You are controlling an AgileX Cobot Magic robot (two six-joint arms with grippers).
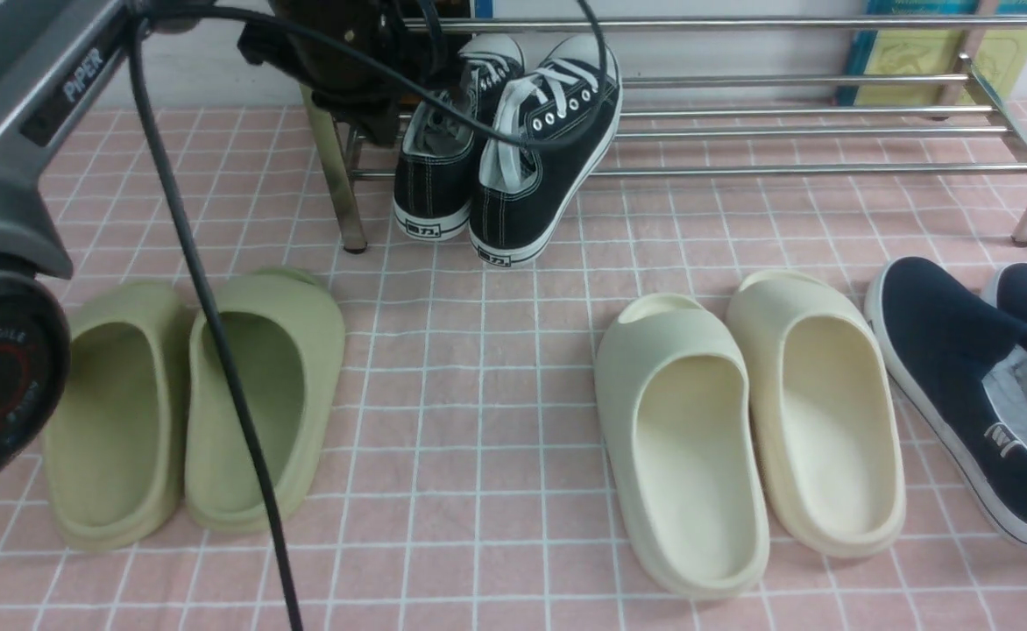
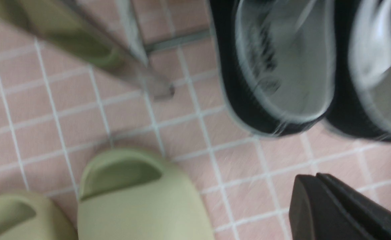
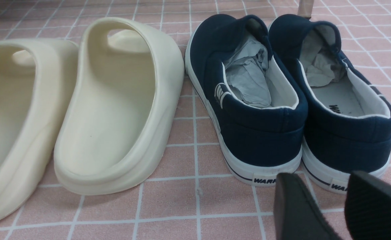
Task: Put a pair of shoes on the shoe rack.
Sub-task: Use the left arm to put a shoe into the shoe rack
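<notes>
1. Our left pincer [image 2: 317,190] has its two black fingers pressed together with nothing between them. It hangs over the pink tiled floor [image 1: 478,394], near the heels of the black sneakers [image 1: 531,193].
2. Our right pincer [image 3: 322,176] has its fingers standing apart and empty. It sits low, just behind the heels of the navy slip-ons [image 3: 265,133].
3. We see the black sneakers side by side at the left end of the shoe rack [image 1: 785,168]. Their toes are up on the chrome bars and their heels tilt down over the front bar, beside the left front post.
4. Their heels seem to reach the floor, though we cannot be sure. The left wrist view is blurred, and the front view does not settle it.
5. On the floor in front of the rack we see the green slides [image 1: 189,403] to the left and the cream slides [image 1: 741,429] to the right. The navy slip-ons, stuffed with paper, lie at the far right.
</notes>
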